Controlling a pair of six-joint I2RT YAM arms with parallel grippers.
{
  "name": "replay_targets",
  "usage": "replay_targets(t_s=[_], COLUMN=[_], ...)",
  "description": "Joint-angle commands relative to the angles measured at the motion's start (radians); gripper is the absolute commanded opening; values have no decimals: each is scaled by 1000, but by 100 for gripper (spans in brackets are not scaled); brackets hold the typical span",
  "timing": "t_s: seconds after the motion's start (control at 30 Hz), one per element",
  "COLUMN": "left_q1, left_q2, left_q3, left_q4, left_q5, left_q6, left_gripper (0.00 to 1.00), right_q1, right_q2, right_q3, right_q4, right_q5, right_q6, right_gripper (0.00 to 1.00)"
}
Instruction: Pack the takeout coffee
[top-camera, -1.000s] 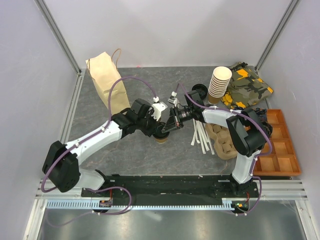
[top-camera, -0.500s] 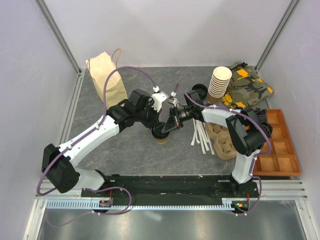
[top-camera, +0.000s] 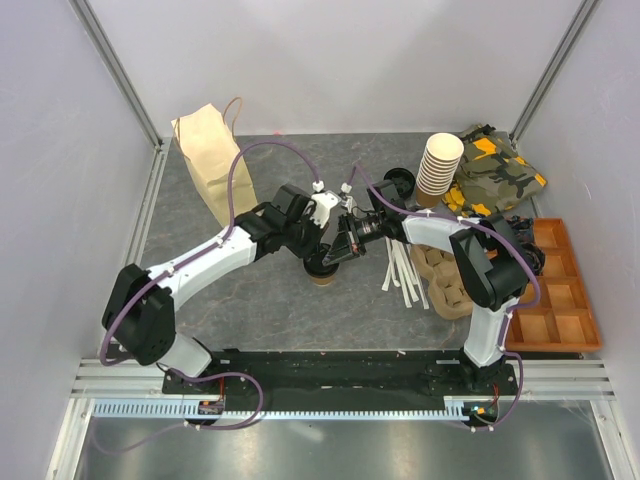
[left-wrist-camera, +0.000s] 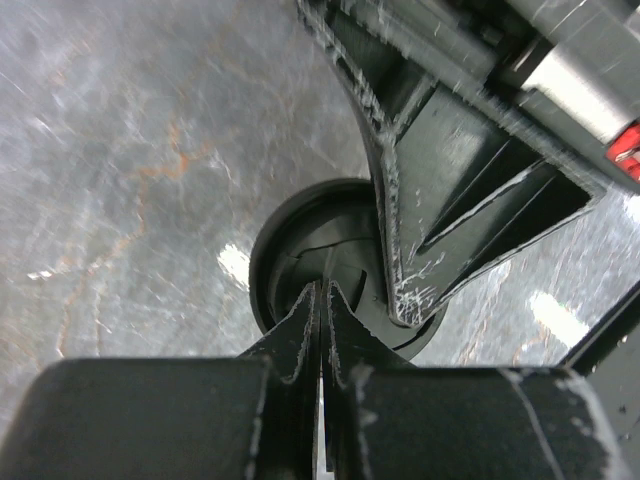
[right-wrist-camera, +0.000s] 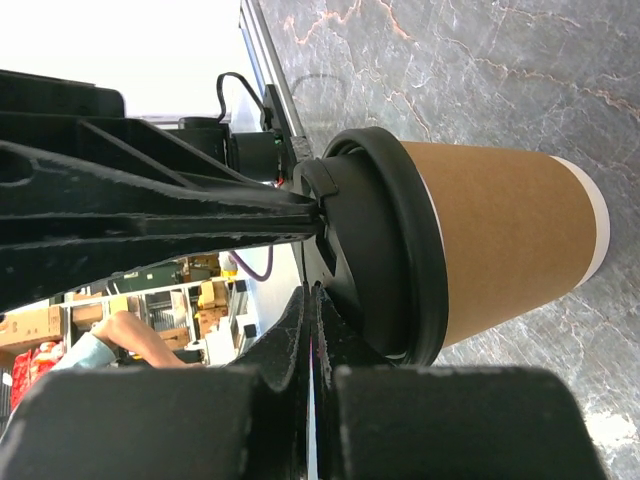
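The cup (right-wrist-camera: 500, 255) stood upright, axis vertical, well right of the bag (top-camera: 210, 160); left gripper (left-wrist-camera: 322, 290) and right gripper (right-wrist-camera: 310, 290), fingers pressed together on nothing, both met at its lid (right-wrist-camera: 385, 250), just below their tips.

Grey marbled tabletop (top-camera: 300, 320), pale walls (top-camera: 330, 60)

Paper bag (top-camera: 205, 160), stacked cups (top-camera: 438, 168), camouflage cloth (top-camera: 497, 168), orange divided tray (top-camera: 572, 298)
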Motion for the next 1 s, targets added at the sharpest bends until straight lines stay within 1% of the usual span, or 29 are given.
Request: replay_targets(t_s=[0.0,0.1,0.17,0.3,0.37,0.47,0.53,0.63,0.77,0.97], left_q1=[14,16,16,16,16,23,30,51,132,155], left_q2=[-14,-83,-116,-205,-216,-189,-169,-129,-69,-43], left_q3=[-47,-27,-16,-35,-57,-83,-105,-127,-139,-148], left_q4=[-13,-13,-16,-24,-24,-13,36,67,82,78], left_q5=[-2,47,93,133,177,222,243,253,300,339], left_q6=[-37,-42,-42,-47,-96,-155,-192,-208,-237,-251], left_gripper=[2,2,6,9,9,9,9,8,8,7], right_q1=[-5,-3,-3,-3,-3,-3,-3,-2,-3,-3], right_q2=[59,55,52,28,16,2,-17,-30,-33,-72], right_q3=[-13,-13,-7,11,24,28,28,27,21,44], right_q4=[-49,-47,-46,-40,-27,-1,2,6,6,17], right_q5=[156,151,145,130,117,98,96,88,81,70], right_q6=[-77,-77,-74,-66,-53,-22,-17,-10,-5,20], right_gripper=[0,0,0,0,0,0,0,0,0,0])
